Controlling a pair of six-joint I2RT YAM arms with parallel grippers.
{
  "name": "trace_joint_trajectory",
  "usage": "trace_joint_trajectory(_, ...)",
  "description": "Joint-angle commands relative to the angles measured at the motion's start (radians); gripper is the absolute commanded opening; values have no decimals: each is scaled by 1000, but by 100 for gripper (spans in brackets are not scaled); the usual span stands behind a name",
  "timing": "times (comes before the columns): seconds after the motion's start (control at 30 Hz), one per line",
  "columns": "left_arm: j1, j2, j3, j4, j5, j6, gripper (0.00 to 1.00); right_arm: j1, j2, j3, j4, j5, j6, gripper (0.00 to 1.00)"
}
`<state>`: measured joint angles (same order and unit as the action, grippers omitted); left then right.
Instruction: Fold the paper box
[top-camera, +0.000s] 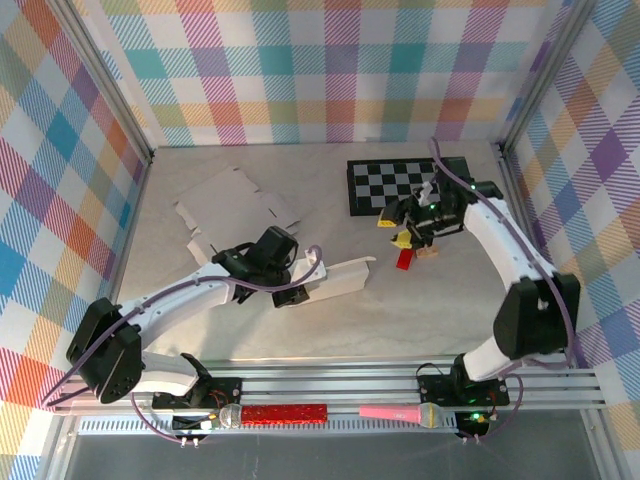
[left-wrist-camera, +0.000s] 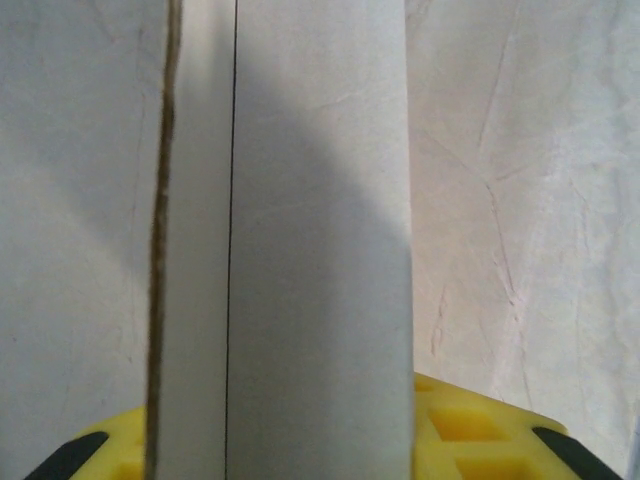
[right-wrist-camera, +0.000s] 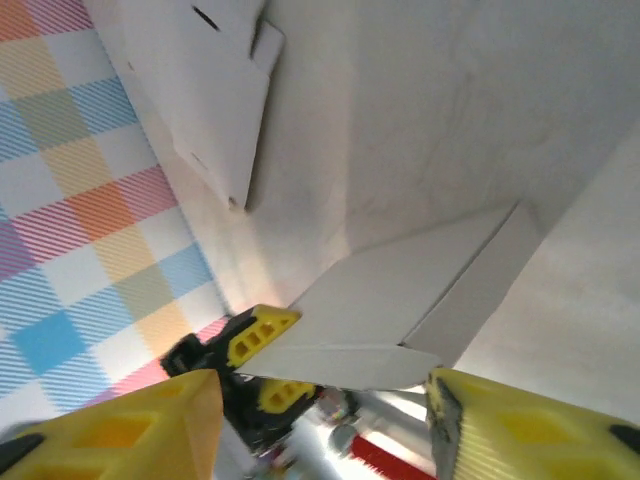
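The paper box (top-camera: 335, 280) is a white, partly folded cardboard piece lying mid-table. My left gripper (top-camera: 290, 290) is partly open and opening around its left end. In the left wrist view a cardboard panel (left-wrist-camera: 310, 240) runs upright between the yellow fingers (left-wrist-camera: 470, 430). The right wrist view shows the box's pointed flap (right-wrist-camera: 400, 320) between the left gripper's parted fingers (right-wrist-camera: 262, 335). My right gripper (top-camera: 410, 238) hovers to the right of the box, apart from it, near the checkerboard. It (right-wrist-camera: 320, 430) is open, its yellow fingers (right-wrist-camera: 120, 430) wide apart with nothing between them.
A flat unfolded cardboard sheet (top-camera: 235, 205) lies at the back left. A black-and-white checkerboard (top-camera: 395, 185) lies at the back right, and a small red piece (top-camera: 403, 258) sits below the right gripper. A red microphone (top-camera: 285, 413) and a pink one (top-camera: 400, 413) rest on the front rail.
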<state>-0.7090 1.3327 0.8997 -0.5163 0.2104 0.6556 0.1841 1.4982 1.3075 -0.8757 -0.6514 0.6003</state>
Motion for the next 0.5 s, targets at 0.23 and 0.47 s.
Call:
trace_joint_trajectory(0.23, 94, 40, 49, -130, 92, 54, 35, 154, 6, -79, 67, 134, -539, 58)
trace_joint_trajectory(0.47, 98, 60, 52, -128, 97, 55, 35, 249, 75, -3, 23, 255, -671, 60)
